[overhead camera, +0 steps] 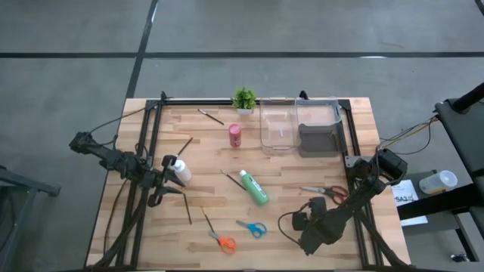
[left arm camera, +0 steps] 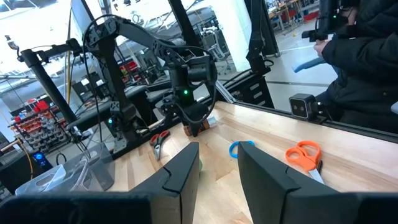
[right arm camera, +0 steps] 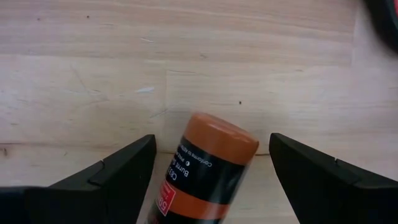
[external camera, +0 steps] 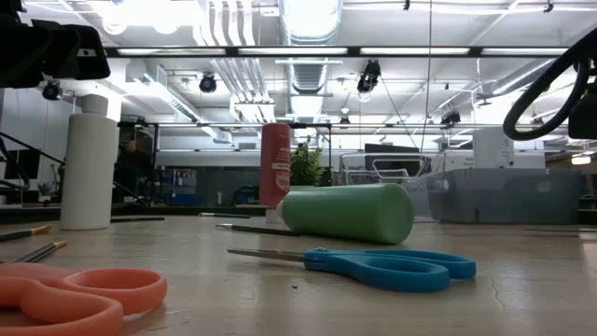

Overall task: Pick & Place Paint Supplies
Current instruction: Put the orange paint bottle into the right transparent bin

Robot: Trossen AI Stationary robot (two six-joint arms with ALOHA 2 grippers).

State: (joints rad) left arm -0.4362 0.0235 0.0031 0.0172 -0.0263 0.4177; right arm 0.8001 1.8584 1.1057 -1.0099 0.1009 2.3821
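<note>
Lying between the right gripper's [right arm camera: 211,180] wide-open, empty jaws, the brown bottle [right arm camera: 208,168] points along them; left jaws stand part-open, empty.

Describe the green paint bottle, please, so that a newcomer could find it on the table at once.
Start at the wooden table and look to its middle. There the green bottle lies on its side, in front of the upright pink-red bottle. It alone is green and lying down.
</note>
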